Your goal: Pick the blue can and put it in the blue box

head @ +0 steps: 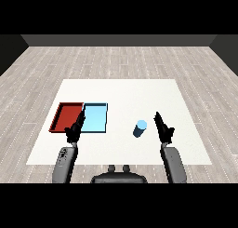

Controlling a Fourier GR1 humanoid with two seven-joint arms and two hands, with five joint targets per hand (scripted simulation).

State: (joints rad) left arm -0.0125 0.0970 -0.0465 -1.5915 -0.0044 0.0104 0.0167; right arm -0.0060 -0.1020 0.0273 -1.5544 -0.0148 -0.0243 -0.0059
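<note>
The near left corner of the shallow light blue rectangular tray (96, 118) is hidden behind the black left hand (75, 129), whose straight fingers point forward over the seam between this tray and the flat-bottomed red rectangular tray (68, 116) touching its left side. No writing can be read on anything. The small blue cylindrical can (140, 128) stands upright on the smooth white table (121, 92), well apart from the light blue tray, to its right, and just left of the black right hand (163, 128). That hand's fingers are straight and held together, apart from the can. Both grey forearms are cut off below.
</note>
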